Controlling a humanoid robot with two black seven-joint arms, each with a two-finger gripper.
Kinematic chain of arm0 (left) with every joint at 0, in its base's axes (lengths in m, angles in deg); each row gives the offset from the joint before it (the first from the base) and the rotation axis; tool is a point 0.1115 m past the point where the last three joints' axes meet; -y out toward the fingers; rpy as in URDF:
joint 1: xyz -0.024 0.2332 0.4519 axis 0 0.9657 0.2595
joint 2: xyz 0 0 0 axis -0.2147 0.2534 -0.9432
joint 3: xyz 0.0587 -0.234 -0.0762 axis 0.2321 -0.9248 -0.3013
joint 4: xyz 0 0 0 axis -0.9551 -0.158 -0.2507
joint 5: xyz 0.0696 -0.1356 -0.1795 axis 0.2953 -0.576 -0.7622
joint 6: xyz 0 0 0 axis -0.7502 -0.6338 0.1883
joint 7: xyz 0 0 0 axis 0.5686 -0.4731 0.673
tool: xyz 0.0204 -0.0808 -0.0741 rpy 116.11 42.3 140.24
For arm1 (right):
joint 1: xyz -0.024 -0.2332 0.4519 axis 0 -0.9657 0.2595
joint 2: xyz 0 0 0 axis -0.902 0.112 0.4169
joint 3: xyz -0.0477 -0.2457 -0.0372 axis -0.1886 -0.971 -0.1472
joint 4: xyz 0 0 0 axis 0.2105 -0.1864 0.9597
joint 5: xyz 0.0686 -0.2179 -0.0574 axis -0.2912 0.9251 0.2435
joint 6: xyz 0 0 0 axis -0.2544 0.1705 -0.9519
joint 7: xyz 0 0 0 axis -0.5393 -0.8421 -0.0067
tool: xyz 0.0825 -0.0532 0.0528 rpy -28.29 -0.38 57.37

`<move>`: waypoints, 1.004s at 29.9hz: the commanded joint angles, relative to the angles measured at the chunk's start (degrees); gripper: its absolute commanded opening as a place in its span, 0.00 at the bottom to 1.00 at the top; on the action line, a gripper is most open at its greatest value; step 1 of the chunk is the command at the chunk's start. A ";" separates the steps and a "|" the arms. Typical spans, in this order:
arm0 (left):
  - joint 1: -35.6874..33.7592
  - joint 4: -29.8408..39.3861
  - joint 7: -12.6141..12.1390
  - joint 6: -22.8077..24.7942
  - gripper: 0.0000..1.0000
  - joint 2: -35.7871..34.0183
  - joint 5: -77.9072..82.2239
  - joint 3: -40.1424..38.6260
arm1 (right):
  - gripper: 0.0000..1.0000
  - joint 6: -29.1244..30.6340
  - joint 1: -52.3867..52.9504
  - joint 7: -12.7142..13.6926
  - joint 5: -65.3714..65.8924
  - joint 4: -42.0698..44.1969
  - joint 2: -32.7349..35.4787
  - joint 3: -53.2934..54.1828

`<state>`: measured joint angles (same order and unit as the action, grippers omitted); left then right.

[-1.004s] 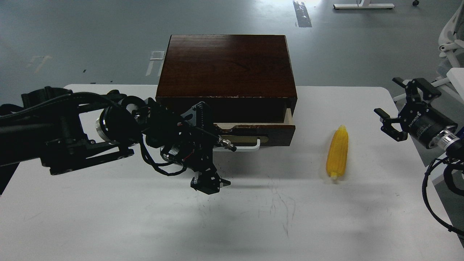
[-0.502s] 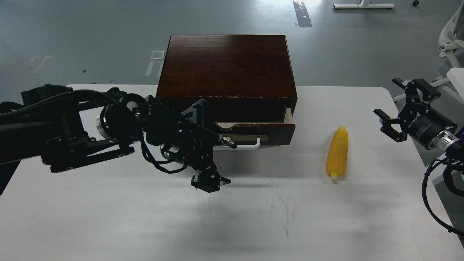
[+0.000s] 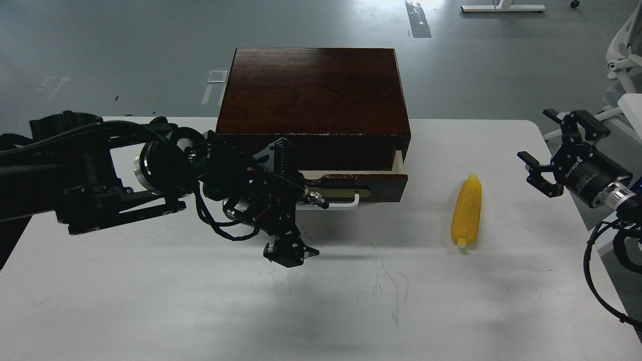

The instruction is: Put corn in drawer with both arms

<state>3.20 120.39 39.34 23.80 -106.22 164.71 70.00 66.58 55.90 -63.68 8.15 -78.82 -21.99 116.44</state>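
Note:
The corn [image 3: 467, 209] lies on the white table [image 3: 150, 301], right of the drawer, its tapered end pointing away from me. The drawer [image 3: 381, 185] of the dark brown cabinet [image 3: 313, 90] is pulled out a little, and the right part of its white bar handle [image 3: 346, 204] shows. My left gripper [image 3: 296, 203] hangs in front of the drawer's left half with its fingers spread wide, one high and one low. It hides the handle's left end. My right gripper [image 3: 539, 138] is open and empty, in the air to the right of the corn.
The cabinet stands at the table's far middle edge. A white chair [image 3: 624, 55] and a white surface stand beyond the table's right side. Loose black cables [image 3: 597, 260] hang under my right arm.
My left arm has stayed almost in place. The drawer, the corn and my right gripper have hardly moved.

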 commanded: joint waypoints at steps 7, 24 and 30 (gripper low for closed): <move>-3.55 1.56 0.03 0.03 0.99 -0.18 -0.02 0.11 | 1.00 0.00 0.00 -0.02 -0.05 0.01 0.09 0.00; -6.20 1.04 0.03 -1.50 0.99 -7.29 -13.10 -7.97 | 1.00 0.00 0.00 -0.02 -0.05 0.01 0.18 0.18; 0.21 -3.70 0.03 -9.94 0.99 -13.18 -44.56 -8.15 | 1.00 0.00 0.00 -0.02 -0.05 0.01 0.18 0.18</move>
<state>0.93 118.39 39.34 16.25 -117.28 132.46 61.98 66.58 55.90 -63.71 8.09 -78.81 -21.80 116.62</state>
